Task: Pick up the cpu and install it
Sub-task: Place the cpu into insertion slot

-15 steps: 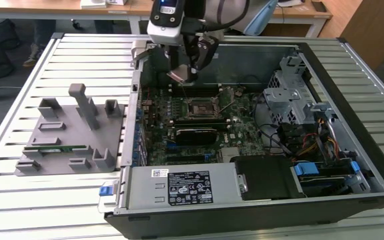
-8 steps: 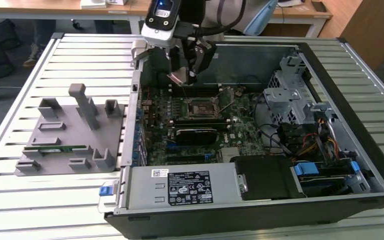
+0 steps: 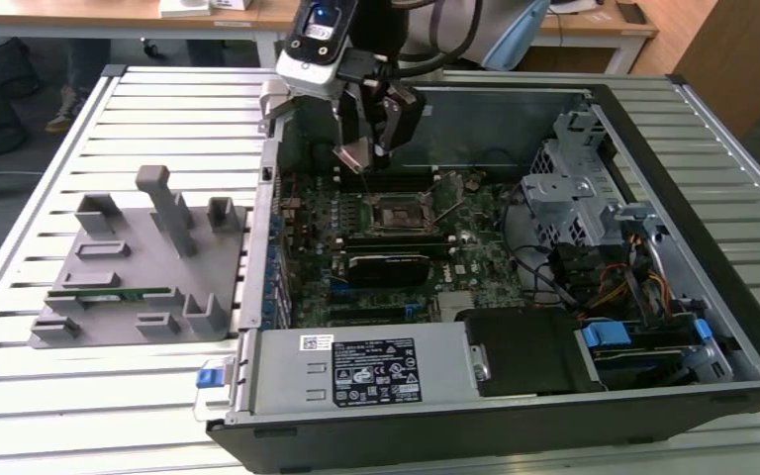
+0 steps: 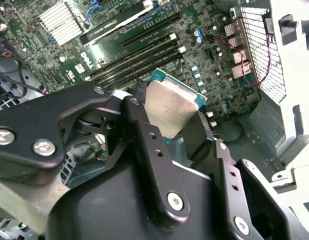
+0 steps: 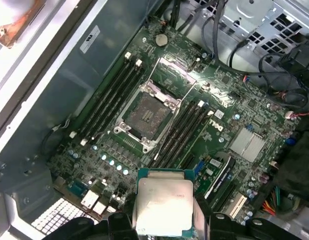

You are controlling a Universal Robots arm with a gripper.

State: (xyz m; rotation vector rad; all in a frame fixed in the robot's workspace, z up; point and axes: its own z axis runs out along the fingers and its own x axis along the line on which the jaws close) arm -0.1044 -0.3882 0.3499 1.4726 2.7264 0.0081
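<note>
My gripper (image 3: 357, 153) is shut on the cpu (image 3: 352, 156) and hangs inside the open computer case (image 3: 697, 109), above the motherboard's back part. In both wrist views the cpu (image 4: 170, 106) (image 5: 163, 207) is a silvery square with a green rim, clamped by its edges between the black fingers (image 4: 144, 135). The metal-framed socket (image 5: 147, 115) (image 3: 394, 213) lies open below and ahead of the chip, with its metal load plate (image 5: 175, 74) swung up beside it. The cpu is held well above the board, apart from the socket.
Black memory slots (image 5: 107, 97) flank the socket on both sides. A drive cage (image 3: 572, 188) and cables (image 3: 605, 287) fill the case's right side in the exterior view, and the power supply (image 3: 367, 371) lies in front. Left of the case, a grey fixture (image 3: 130, 257) holds a green memory stick (image 3: 110, 294).
</note>
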